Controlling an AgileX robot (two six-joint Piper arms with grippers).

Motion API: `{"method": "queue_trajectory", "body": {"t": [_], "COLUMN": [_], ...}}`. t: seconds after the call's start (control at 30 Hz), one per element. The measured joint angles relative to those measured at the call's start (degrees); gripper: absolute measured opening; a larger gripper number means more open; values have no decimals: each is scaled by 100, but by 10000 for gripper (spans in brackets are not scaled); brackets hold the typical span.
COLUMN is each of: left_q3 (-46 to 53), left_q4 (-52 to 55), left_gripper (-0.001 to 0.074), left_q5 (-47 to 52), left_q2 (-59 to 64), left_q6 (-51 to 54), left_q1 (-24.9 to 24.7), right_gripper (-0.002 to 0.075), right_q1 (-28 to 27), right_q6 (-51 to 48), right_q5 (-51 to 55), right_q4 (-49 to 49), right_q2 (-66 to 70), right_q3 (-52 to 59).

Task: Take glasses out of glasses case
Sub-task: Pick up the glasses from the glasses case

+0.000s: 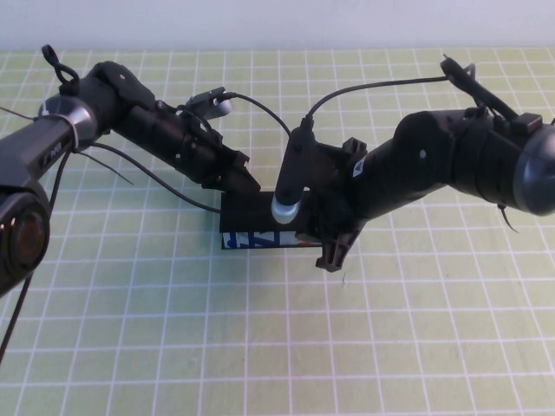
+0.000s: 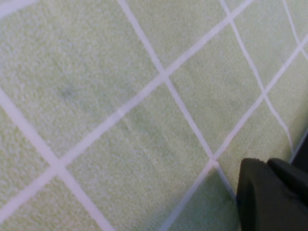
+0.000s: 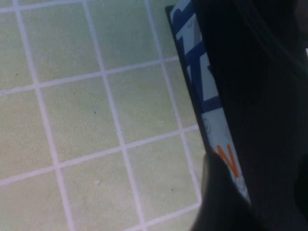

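While both arms crowd over it, the case sits near the middle of the tabletop, lid down as far as I can see, its blue printed strip facing the camera side. The left gripper comes in low from the left and ends right at the case's left upper edge; its jaws are closed and empty, and its own camera shows only a dark corner and green grid. The right gripper hangs at the case's right end, one finger dropping past the front edge toward the mat. Its wrist view shows the strip pressed close beside a dark finger, yet the spacing of its jaws is hidden, so I won't guess.

No glasses are in view; I take them to be inside.

The case looks like a stiff, light box with smooth sides, so I'd expect it to skid on the mat unless one arm pins it down. The lid's free long edge seems the place to lift, with the other arm steadying an end. The glasses would be light, hard plastic, and slick. Best taken by the bridge or a temple, not the lenses, and with gentle pressure.
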Motion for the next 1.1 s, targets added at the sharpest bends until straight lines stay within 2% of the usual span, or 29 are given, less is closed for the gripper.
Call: {"method": "queue_trajectory", "body": {"t": [0.43,0.77,1.1], "left_q3": [0,0,0], "left_q4": [0,-10,-10], "left_gripper": [-4,-4,-4], "left_q5": [0,0,0], "left_q2": [0,0,0], "left_q6": [0,0,0], "left_q1": [0,0,0], "right_gripper": [301,214,204], "right_q1": [95,95,95], "right_q6": [-162,-172,-172], "right_q5": [-690,-931,-1253], "right_q4": [-106,-423,-445], "right_q2": [476,616,715], "right_q3": [-17,-17,-17]}}
